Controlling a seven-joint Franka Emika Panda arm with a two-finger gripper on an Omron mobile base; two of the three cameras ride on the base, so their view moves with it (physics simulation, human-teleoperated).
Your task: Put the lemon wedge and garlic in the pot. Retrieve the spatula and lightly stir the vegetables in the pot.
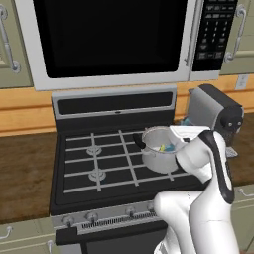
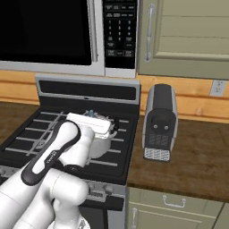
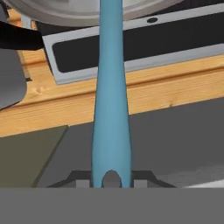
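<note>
The steel pot (image 1: 158,158) stands on the stove's right front burner. Inside it I see the yellow lemon wedge (image 1: 161,147) beside the blade end of the light-blue spatula (image 1: 170,147). The garlic is hidden from me. In the hand view my gripper (image 3: 111,182) is shut on the spatula (image 3: 110,87), whose handle runs up from the fingertips toward the pot's rim (image 3: 65,15). The pot's black handle (image 3: 17,37) shows at the left. My white hand hangs right over the pot (image 2: 102,145) in both base views, covering much of it.
A boxy grey coffee machine (image 1: 214,110) (image 2: 159,123) stands on the wooden counter just right of the stove. The microwave (image 1: 109,34) hangs above the black grates (image 1: 96,161). The stove's raised back panel (image 2: 87,91) is close behind the pot.
</note>
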